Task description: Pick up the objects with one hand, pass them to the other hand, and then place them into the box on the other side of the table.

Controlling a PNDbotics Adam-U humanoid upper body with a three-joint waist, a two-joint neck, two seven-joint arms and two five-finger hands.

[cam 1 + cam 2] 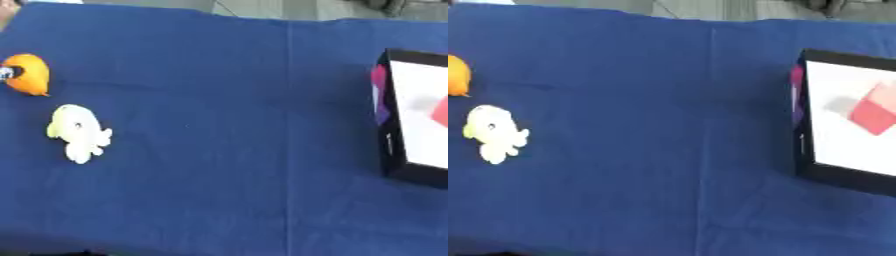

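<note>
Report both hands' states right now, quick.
Left hand: its state cannot be told from either eye view.
Right hand: not in view; its state cannot be told.

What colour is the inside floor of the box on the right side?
White, with a red piece lying on it; the box walls are black. Best seen in the right eye view.

The surface (227,100) is covered in a deep, plain blue cloth with a faint paler crease line running down it. Left of that line lie two soft toys: an orange one (26,74) and a pale yellowish-white one (77,132) with a tiny dark dot. Right of the line, the box (842,177) has black walls, a white inside, a red square shape (874,115) in it, and pink and purple marks on its outer wall.
</note>
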